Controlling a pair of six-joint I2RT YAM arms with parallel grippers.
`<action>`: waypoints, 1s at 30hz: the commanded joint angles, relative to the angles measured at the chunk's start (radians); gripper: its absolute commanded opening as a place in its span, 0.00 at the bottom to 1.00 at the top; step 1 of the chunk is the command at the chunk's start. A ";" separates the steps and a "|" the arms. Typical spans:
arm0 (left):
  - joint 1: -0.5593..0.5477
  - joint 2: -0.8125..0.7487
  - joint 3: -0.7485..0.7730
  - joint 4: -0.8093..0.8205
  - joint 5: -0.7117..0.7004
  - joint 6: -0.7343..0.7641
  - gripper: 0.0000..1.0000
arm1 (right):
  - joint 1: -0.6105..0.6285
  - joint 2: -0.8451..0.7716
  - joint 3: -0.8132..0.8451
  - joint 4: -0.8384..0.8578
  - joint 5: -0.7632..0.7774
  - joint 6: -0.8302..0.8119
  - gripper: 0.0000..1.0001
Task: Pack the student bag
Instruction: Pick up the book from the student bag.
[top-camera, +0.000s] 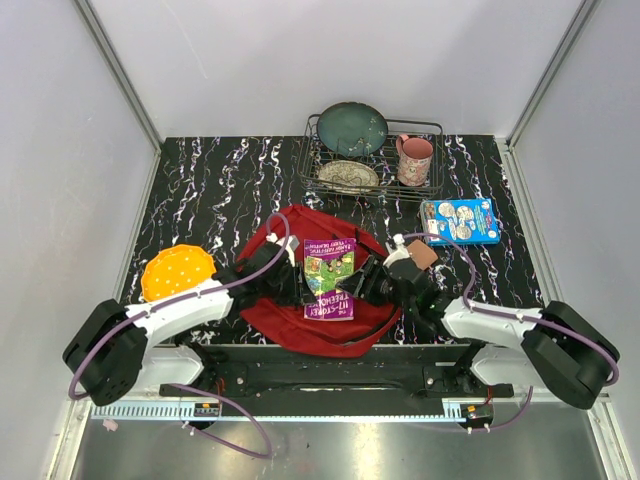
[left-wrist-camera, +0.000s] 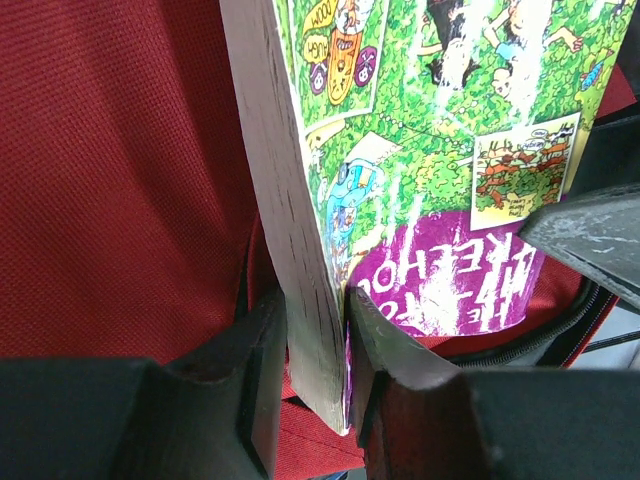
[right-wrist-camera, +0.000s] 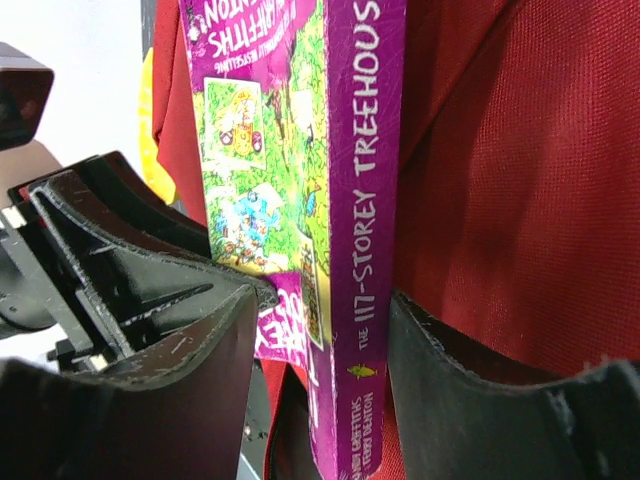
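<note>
**Two hands on one book atop red bag**

The student bag lies flat at ctr-front of the black marbled desk, just ahead of the arm bases. On top of it sits a book w/ a purple-and-green cover, its spine reading "117-Storey Treehouse". L hand is clamped on the book's page edge near a corner, both fingers pressed to it. R hand straddles the spine from the opposite side, one finger on each side of the book. Can't tell from the wrist view whether it is gripping or only bracketing. Red fabric fills the bkgd of both wrist views. At the desk's back, a wire dish rack holds a dark bowl, a patterned plate and, at its R end, a pink mug. A blue box lies R of the bag and an orange disc lies L of it.
</note>
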 joint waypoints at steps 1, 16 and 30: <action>-0.025 0.040 0.035 0.046 0.052 0.037 0.21 | 0.026 0.025 0.125 0.227 -0.156 0.018 0.43; -0.025 -0.080 0.044 0.019 -0.014 0.065 0.64 | 0.026 -0.022 0.231 0.005 -0.150 -0.116 0.00; 0.013 -0.508 0.075 0.154 -0.201 0.051 0.99 | 0.023 -0.300 0.317 -0.056 -0.333 -0.123 0.00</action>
